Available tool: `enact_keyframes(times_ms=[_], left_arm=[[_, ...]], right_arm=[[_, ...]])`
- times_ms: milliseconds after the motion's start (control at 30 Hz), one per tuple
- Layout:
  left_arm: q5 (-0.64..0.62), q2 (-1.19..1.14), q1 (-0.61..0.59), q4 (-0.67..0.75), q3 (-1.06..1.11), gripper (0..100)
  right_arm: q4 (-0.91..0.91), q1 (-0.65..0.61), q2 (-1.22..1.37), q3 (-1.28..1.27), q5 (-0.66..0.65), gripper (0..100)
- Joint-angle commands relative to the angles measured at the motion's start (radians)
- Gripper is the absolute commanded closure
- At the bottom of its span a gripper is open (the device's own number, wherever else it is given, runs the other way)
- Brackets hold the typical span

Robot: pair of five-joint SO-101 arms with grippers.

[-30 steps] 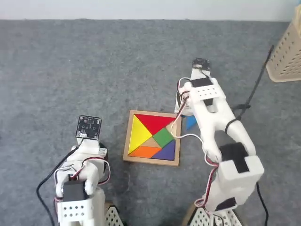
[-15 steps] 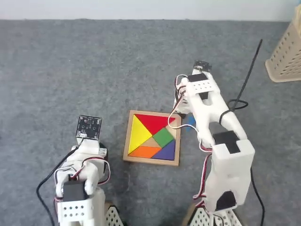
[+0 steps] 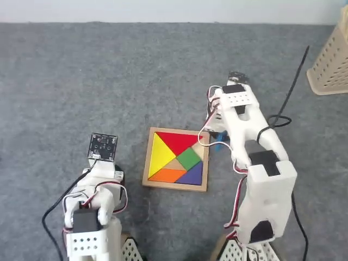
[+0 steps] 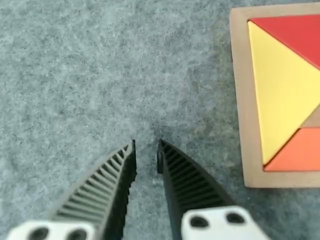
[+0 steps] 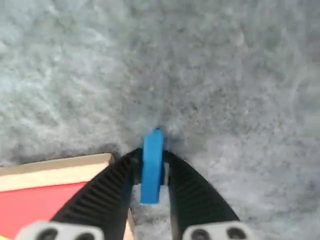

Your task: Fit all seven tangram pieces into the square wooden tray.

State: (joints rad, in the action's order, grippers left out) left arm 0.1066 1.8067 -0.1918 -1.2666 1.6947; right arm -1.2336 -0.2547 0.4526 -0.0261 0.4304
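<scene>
Beside the tray [image 3: 174,186], blue piece [image 5: 151,167] held edgewise.

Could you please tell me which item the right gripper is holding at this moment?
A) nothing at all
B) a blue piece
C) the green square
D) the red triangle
B: in the right wrist view, the right gripper is shut on a blue piece standing on edge between its fingers, while the red and green pieces lie in the wooden tray.
</scene>
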Motion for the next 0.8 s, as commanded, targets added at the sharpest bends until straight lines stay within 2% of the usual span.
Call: enact_keyframes(times_ms=[0, 133, 267, 433, 533, 767], left_arm=[[-0.008, 0.021, 0.002, 0.0, -0.008, 93], [-0.008, 0.021, 0.002, 0.0, -0.008, 93], [-0.008, 0.021, 0.002, 0.0, -0.008, 93], [-0.008, 0.021, 0.002, 0.0, -0.008, 93], [-0.008, 0.021, 0.002, 0.0, -0.008, 93], [-0.008, 0.021, 0.002, 0.0, -0.008, 93]], right_arm=[[-0.019, 0.007, -0.091, 0.035, -0.034, 99.4], [-0.019, 0.01, -0.13, 0.018, -0.038, 99.2], [-0.021, 0.001, -0.214, -0.017, -0.114, 99.2], [-0.013, -0.133, -0.321, -0.101, -0.276, 99.2], [-0.01, -0.196, -0.331, -0.146, -0.331, 99.2], [-0.008, -0.203, -0.329, -0.166, -0.307, 98.9]])
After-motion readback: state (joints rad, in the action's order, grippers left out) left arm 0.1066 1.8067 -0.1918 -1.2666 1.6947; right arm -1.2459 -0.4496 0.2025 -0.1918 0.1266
